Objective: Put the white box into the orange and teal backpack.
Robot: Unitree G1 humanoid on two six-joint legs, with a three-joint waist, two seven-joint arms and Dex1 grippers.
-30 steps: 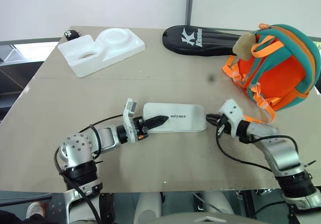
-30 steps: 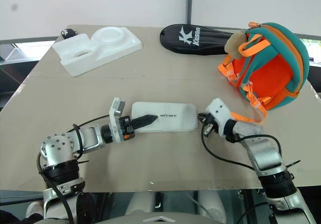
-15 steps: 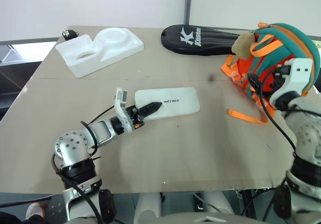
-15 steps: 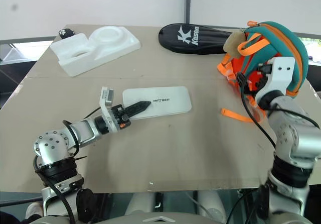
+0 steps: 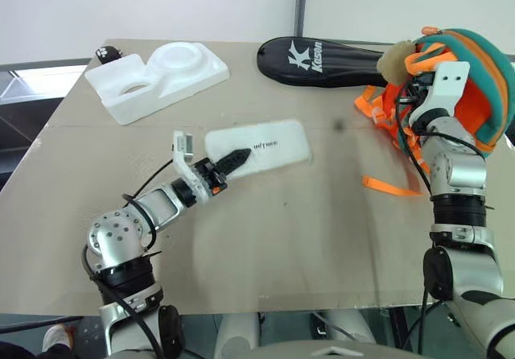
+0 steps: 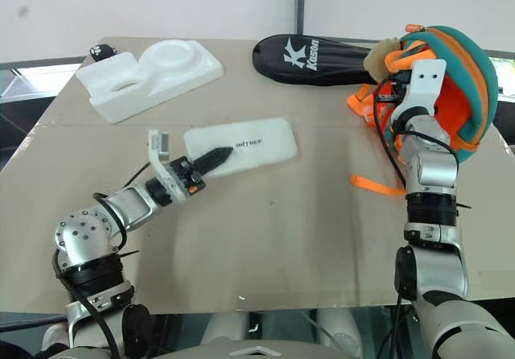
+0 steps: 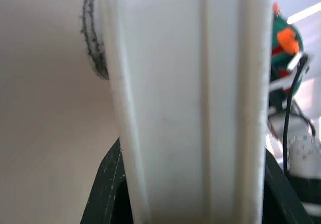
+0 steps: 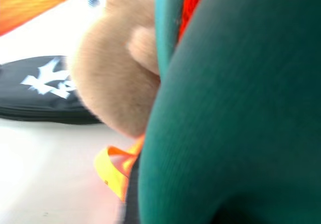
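- Left hand [image 5: 233,160] reached level across the surface [image 5: 306,230], fingers clamped on near end of white box [image 5: 259,145].
- White box tilted, far end toward orange and teal backpack [image 5: 475,77], well apart from it.
- Right hand [image 5: 418,93] raised against backpack's straps beside tan plush charm [image 5: 395,63]; fingers hidden, cannot tell whether together.
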